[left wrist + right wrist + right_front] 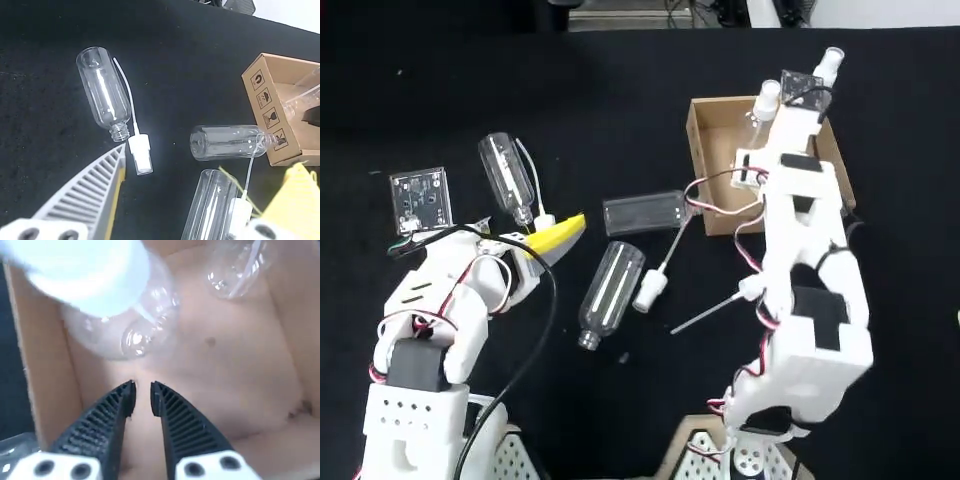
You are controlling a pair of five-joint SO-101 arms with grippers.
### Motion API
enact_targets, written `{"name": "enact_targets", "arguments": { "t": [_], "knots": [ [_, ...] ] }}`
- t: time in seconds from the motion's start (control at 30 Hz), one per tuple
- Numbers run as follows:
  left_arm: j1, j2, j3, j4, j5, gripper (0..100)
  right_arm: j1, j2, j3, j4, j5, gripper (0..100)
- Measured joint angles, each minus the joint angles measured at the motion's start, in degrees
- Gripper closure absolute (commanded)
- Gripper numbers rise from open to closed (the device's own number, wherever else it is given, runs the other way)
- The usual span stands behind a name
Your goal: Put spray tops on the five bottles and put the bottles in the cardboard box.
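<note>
My right gripper [142,386] hangs inside the cardboard box [45,390], its black fingers a narrow gap apart with nothing between them. Two capped bottles [125,325] [240,262] stand in the box, their white spray tops [766,98] [829,62] poking up beside the right arm [800,200]. My left gripper [210,160] is open above the black table. An uncapped bottle [102,97] lies with a loose spray top [140,156] beside its neck. Another bottle [227,142] lies near the box [272,102], and a third [210,205] lies closer, with a spray top [650,291] by it.
A loose spray top with a thin dip tube [705,315] lies on the black table near the right arm's base. The left arm's yellow finger [560,235] points toward the middle bottles. The box [705,135] sits at the far right of the table.
</note>
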Motion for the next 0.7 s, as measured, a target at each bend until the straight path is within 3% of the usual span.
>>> {"name": "enact_targets", "arguments": {
  "t": [0.7],
  "knots": [
    [0.0,0.0,0.0,0.0,0.0,55,0.0,13.9,-14.1,0.0,0.0,98.8]
  ]
}}
